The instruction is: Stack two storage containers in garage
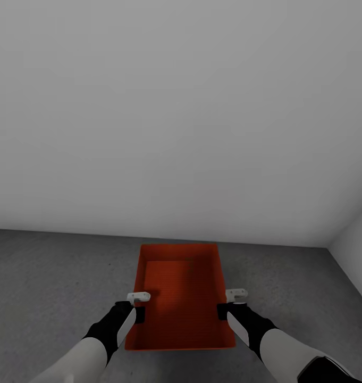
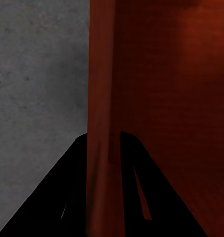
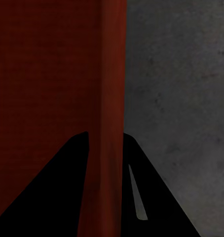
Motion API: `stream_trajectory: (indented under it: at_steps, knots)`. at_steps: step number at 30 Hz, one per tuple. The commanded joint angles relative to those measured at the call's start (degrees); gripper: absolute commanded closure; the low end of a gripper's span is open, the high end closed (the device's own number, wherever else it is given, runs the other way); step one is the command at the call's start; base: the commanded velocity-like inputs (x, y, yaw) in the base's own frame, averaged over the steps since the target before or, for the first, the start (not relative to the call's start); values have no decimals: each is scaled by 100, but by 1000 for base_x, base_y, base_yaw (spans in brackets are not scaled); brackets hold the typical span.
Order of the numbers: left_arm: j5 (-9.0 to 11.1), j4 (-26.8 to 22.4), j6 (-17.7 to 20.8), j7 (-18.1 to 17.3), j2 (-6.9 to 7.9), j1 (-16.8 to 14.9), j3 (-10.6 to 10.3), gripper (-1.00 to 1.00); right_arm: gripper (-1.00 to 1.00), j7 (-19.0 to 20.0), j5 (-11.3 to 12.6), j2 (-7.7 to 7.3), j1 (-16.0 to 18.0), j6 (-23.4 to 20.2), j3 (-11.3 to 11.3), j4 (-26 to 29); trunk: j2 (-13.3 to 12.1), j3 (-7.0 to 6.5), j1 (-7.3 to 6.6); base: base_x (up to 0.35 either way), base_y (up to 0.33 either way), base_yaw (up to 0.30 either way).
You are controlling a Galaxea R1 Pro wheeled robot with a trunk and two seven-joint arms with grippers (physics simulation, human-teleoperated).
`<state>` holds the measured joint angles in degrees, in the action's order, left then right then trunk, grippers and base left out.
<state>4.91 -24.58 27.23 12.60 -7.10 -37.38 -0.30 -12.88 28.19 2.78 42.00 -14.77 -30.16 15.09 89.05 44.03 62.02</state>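
Evidently stiff, light orange-red storage container (image 1: 181,298), pinched by its long side walls between left gripper (image 1: 138,304) and right gripper (image 1: 228,302), above garage floor (image 1: 53,276).

Both arms run off the head view's bottom edge. Left gripper (image 1: 140,304) and right gripper (image 1: 228,302) fingertips show on either side of the storage container's (image 1: 181,303) walls; whether one bin or two nested is unclear. Wrist views crop the container wall (image 2: 104,98) and the floor (image 3: 181,89), and the black fingers (image 2: 57,197) are cut off.
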Motion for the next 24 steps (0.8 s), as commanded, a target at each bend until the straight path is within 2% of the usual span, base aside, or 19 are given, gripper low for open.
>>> stream_trajectory:
  at_steps: [1, 4, 11, 22, 24]
  knots:
    - [-79, -20, 46, 58, 248, -6, 57, 100, 100, -56, -15, -10, 1, -35, -131, -50, 44, 23, 22, 0, 0, 0]
    - [-80, -20, 46, 58, 251, -6, 57, 100, 100, -56, -15, -11, 1, -35, -131, -50, 164, 76, 88, 0, 0, 0]
    - [-86, -20, 39, 65, 251, -6, 57, 100, 100, -56, -15, -12, 1, -35, -131, -50, 164, 76, 88, 0, 0, 0]
    - [-81, -20, 37, 63, 250, -6, 57, 100, 100, -56, -15, -14, 1, -35, -131, -50, 606, 274, 330, 0, 0, 0]
    - [-84, -20, 37, 63, 252, -6, 57, 100, 100, -56, -15, -11, 1, -35, -131, -50, 606, 274, 330, 0, 0, 0]
